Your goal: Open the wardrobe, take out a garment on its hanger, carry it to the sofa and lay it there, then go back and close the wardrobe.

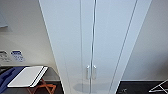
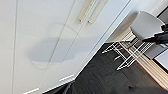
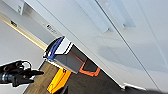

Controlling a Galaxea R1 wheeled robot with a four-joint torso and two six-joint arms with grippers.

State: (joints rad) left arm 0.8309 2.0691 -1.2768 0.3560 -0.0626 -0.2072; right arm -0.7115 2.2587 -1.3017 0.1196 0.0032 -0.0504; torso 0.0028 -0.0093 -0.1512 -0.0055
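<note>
The wardrobe (image 1: 70,37) stands straight ahead and close, tall and white, with both doors shut along a narrow middle seam. Its two small vertical bar handles (image 1: 87,72) sit side by side low in the head view. The left wrist view shows the same door fronts (image 2: 45,30) and handles (image 2: 85,11), with a soft shadow on the panels. A dark part of my left gripper (image 2: 160,37) shows away from the doors. My right gripper (image 3: 18,75) is a dark shape, also apart from the wardrobe (image 3: 125,45). The garment, the hanger and the sofa are hidden.
Left of the wardrobe, a white flat case on an orange folding stand (image 1: 26,76) carries a blue cloth (image 1: 6,77). A white chair with thin wire legs (image 2: 146,25) stands on the dark floor (image 2: 100,72) to the right. Labels (image 1: 17,55) hang on the left wall.
</note>
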